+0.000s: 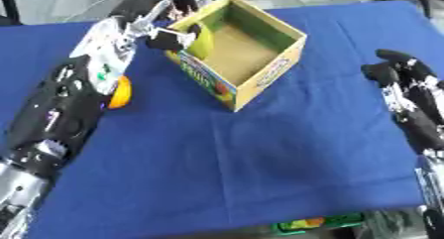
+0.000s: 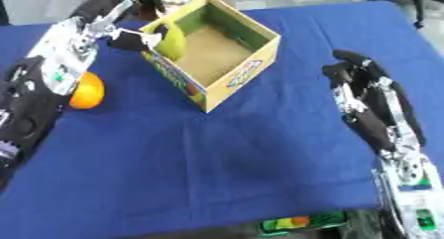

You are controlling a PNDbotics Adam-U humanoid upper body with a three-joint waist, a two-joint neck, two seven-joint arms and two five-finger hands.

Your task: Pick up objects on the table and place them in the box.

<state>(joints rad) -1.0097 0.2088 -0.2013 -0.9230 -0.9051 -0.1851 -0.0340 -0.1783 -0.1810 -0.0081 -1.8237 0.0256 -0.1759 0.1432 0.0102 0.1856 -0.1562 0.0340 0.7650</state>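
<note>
Our left hand has let go of a yellow-green object just inside the box's near-left rim.

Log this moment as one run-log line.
left hand: has let go of yellow-green fruit inside box | right hand: idle, right side | orange: on blue cloth, not boxed
</note>
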